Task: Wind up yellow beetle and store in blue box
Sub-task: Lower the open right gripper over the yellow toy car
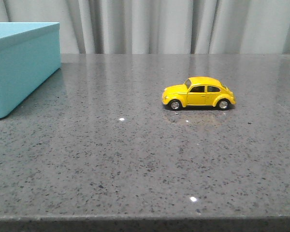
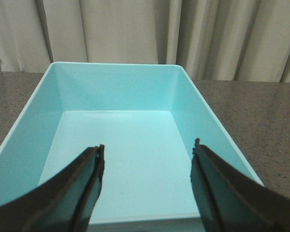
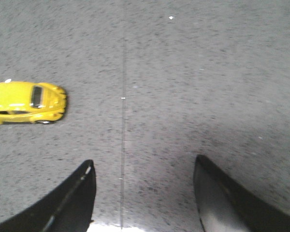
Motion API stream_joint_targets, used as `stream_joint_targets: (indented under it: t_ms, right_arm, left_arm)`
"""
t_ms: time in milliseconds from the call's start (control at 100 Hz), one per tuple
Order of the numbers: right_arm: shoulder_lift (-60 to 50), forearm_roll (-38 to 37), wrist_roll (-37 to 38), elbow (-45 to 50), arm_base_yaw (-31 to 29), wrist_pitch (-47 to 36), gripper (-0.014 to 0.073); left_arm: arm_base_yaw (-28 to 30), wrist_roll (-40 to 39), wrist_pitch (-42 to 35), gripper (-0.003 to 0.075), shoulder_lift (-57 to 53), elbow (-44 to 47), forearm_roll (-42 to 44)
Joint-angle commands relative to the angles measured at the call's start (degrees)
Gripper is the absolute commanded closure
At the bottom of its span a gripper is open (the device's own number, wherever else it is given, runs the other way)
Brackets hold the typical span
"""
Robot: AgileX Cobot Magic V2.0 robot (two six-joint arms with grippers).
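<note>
Front view, beetle (image 1: 198,93): stands on its four wheels on the grey speckled surface (image 1: 135,159), right of centre, side-on to the camera, nose toward the left; a faint reflection lies under it.
Front view, box (image 1: 20,65): turquoise, at the far left edge of the surface, cut off by the frame; well apart from the beetle, with bare surface between them.
Front view, backdrop: a pale pleated curtain (image 1: 183,26) hangs behind the far edge of the surface.
Front view, arms: neither arm nor claw shows here.
Left wrist view, left claw (image 2: 147,166): two dark fingers (image 2: 82,186) spread wide apart, nothing between them; they hang above the near end of the box.
Left wrist view, box (image 2: 200,113): open at the top, seen from above and along its length; smooth floor and four walls with rounded corners; nothing lies inside.
Left wrist view, surroundings: grey surface (image 2: 261,121) on both sides of the box, curtain (image 2: 135,31) beyond it.
Right wrist view, right claw (image 3: 144,176): two dark fingers (image 3: 77,198) spread wide apart, gripping nothing; only surface (image 3: 193,87) lies between them.
Right wrist view, beetle (image 3: 25,103): on the surface off to one side of the claw, clear of both fingers, partly cut off by the frame edge; its roof and rear window face the camera.
Right wrist view, surface detail: a thin pale line (image 3: 123,96) runs straight across the surface between the fingers.
</note>
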Motion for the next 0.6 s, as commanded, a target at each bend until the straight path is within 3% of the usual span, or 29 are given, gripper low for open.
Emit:
stream_joint_targets:
  t_ms: [0,590]
  right_arm:
    - [2.51,1.93,-0.52,-4.03,2.49,-2.39,0.0136]
    - [26.26,0.88,8.26,-20.38,15.15,-1.17,0.0135]
  left_arm:
    - [-0.47,-0.18,-4.29,0.0325,0.45,-2.13,-0.81]
    - [-0.47,-0.18,-3.67,0.0335,0.45,-2.13,-1.57]
